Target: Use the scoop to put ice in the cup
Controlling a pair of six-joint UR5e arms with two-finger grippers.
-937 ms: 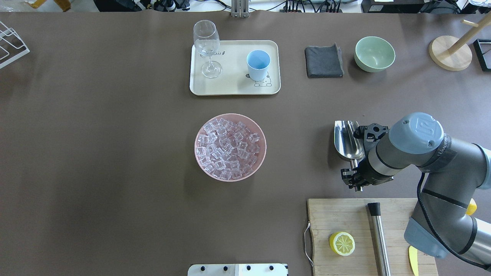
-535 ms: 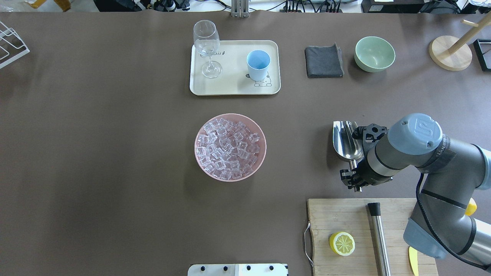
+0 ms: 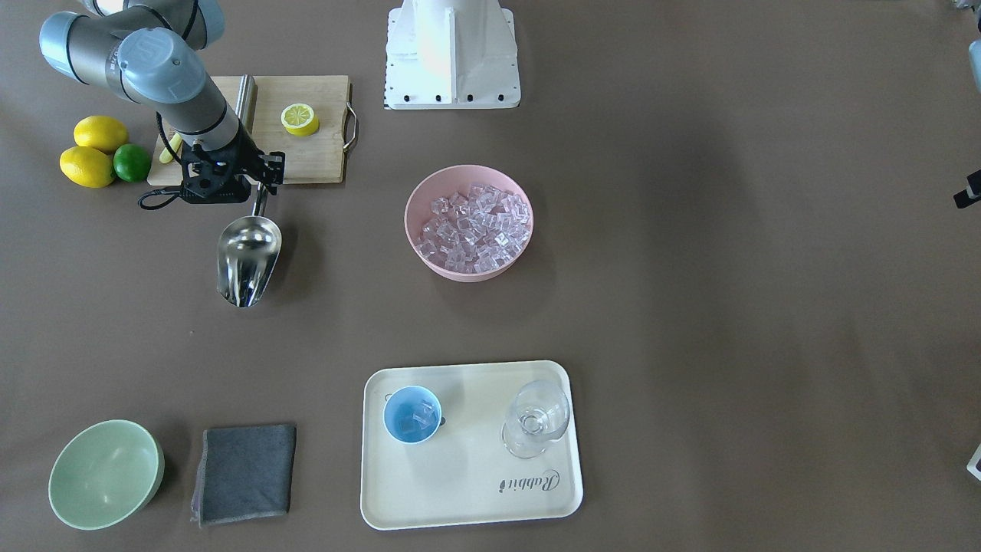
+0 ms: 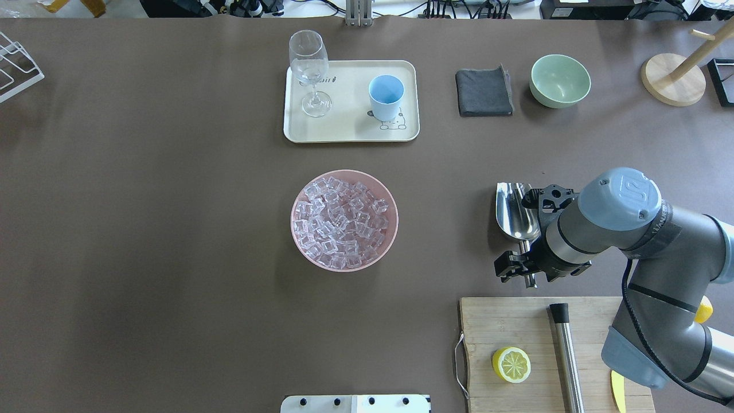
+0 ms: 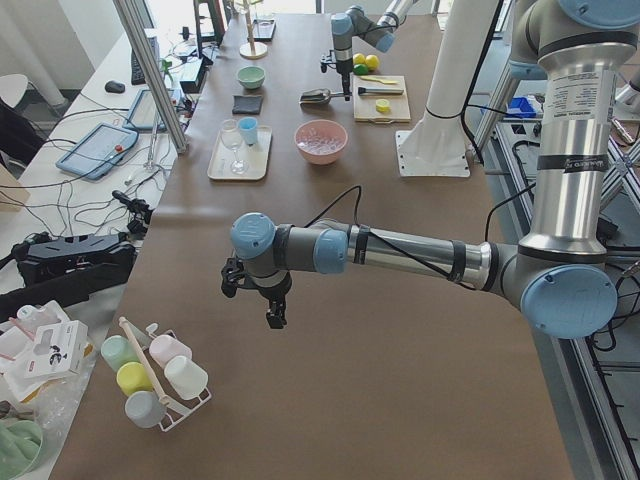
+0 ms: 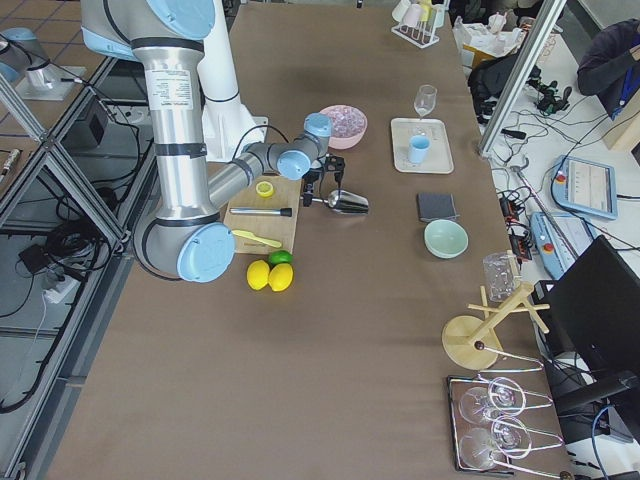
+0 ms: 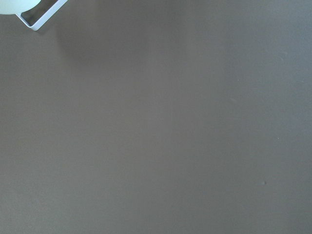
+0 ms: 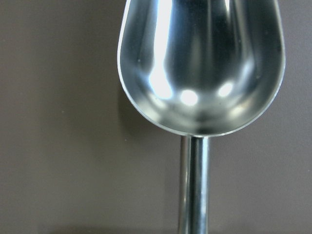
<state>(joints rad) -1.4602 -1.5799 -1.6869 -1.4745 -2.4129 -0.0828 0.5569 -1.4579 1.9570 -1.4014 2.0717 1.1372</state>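
— While the right gripper (image 4: 524, 271) holds its fingers apart, how does the scoop (image 4: 518, 212) lie?
— Flat on the table (image 4: 172, 229), handle between them, trough mouth pointing beyond, away from the robot.
— Anything hidden?
— One finger, under the wrist. The left gripper (image 5: 262, 300) stands open.
— Containers?
— Ice (image 4: 343, 221) fills the pink bowl (image 4: 294, 213), well aside. The cup (image 3: 412, 414), on the tray (image 3: 467, 498), holds a few cubes.

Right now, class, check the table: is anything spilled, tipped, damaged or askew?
Nothing stands out. The ice sits inside the pink bowl, none loose on the table; the cup and wine glass stand upright on the tray; the scoop is empty.
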